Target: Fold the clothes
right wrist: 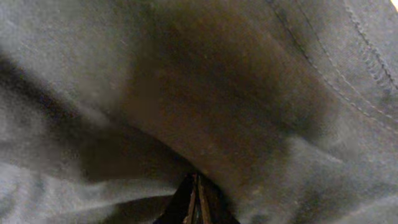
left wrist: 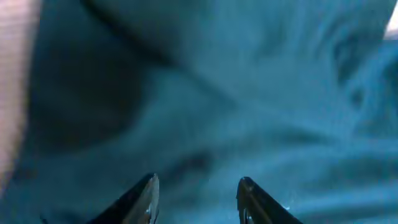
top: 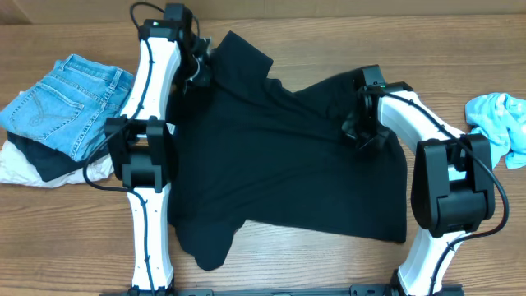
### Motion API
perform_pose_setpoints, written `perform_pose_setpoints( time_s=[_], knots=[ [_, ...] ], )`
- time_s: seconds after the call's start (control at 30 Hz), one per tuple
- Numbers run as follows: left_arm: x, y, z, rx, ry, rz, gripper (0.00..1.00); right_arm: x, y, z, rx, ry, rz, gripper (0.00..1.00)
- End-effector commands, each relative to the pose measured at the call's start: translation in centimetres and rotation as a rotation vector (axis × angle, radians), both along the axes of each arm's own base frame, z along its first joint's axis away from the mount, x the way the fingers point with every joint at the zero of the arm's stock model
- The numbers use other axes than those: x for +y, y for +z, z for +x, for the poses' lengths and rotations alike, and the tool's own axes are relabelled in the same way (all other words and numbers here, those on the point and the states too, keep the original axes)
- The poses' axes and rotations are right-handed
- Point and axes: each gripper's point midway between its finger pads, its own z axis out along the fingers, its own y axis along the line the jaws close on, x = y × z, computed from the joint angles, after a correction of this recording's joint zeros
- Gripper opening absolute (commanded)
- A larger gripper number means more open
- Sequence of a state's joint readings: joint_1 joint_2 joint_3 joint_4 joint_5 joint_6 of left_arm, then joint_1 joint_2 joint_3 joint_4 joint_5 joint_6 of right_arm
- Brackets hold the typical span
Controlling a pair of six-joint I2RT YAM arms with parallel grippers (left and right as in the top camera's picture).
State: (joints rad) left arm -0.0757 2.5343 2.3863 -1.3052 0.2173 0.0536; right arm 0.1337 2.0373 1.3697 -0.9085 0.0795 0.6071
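Observation:
The black T-shirt (top: pixel 279 164) lies spread and rumpled across the middle of the table, one sleeve hanging toward the front left. My left gripper (top: pixel 197 64) is at the shirt's far left corner. In the left wrist view its fingers (left wrist: pixel 199 183) are open, and the shirt's fabric (left wrist: pixel 249 93) fills the view close below them. My right gripper (top: pixel 362 131) is at the shirt's far right part. In the right wrist view its fingers (right wrist: pixel 196 190) are shut with a bunched fold of the shirt (right wrist: pixel 236 112) at the tips. A white neck tag shows at the shirt's left edge.
Blue denim jeans (top: pixel 66 94) lie at the far left on top of a dark garment (top: pixel 49 160) and a white one (top: pixel 20 168). A light blue cloth (top: pixel 500 119) sits at the right edge. Wooden tabletop (top: pixel 329 263) shows along the front.

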Motion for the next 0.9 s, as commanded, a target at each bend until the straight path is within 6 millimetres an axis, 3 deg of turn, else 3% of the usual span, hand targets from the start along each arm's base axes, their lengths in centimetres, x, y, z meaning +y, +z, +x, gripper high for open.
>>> perform_pose_setpoints(
  time_s=[0.0, 0.07, 0.1, 0.17, 0.2, 0.33, 0.4, 0.53, 0.6, 0.67, 0.77, 0.87],
  knots=[
    [1.0, 1.0, -1.3, 0.054, 0.052, -0.009, 0.46, -1.9, 2.8, 0.8, -0.056, 0.036, -0.011, 0.15],
    [2.1, 0.9, -3.0, 0.128, 0.084, 0.046, 0.48, -1.8, 8.1, 3.0, -0.209, 0.089, 0.052, 0.35],
    [2.6, 0.8, -3.9, 0.165, 0.103, 0.079, 0.49, -1.6, 10.7, 3.8, -0.279, 0.127, 0.099, 0.40],
    [2.8, 0.7, -4.9, 0.209, 0.104, 0.092, 0.48, -2.1, 13.4, 3.8, -0.340, 0.116, 0.157, 0.42],
    [3.0, 0.7, -5.0, 0.214, 0.119, 0.104, 0.48, -2.6, 13.8, 3.8, -0.348, 0.101, 0.165, 0.42],
    [3.2, 0.2, -4.4, 0.191, 0.131, 0.119, 0.54, -4.7, 12.2, 3.8, -0.312, 0.047, 0.166, 0.16],
    [2.7, -0.5, -5.3, 0.231, 0.128, 0.091, 0.48, -4.5, 10.3, 2.6, -0.234, 0.032, 0.190, 0.04],
    [1.6, -0.9, -7.9, 0.337, 0.078, 0.064, 0.43, -3.9, 8.6, -2.1, -0.034, 0.018, 0.223, 0.08],
    [1.1, -0.8, -8.5, 0.357, 0.064, 0.072, 0.42, -3.8, 8.5, -3.3, 0.012, 0.016, 0.227, 0.08],
    [0.6, -0.3, -9.5, 0.392, 0.047, 0.080, 0.35, -3.7, 8.5, -3.8, 0.032, 0.023, 0.230, 0.08],
    [-0.3, 2.1, -10.7, 0.392, 0.008, 0.087, 0.30, -3.1, 9.0, -4.7, 0.054, 0.068, 0.261, 0.09],
    [-1.4, 7.4, -11.2, 0.276, 0.024, 0.077, 0.34, -3.0, 10.6, -5.8, 0.050, 0.082, 0.260, 0.09]
  ],
)
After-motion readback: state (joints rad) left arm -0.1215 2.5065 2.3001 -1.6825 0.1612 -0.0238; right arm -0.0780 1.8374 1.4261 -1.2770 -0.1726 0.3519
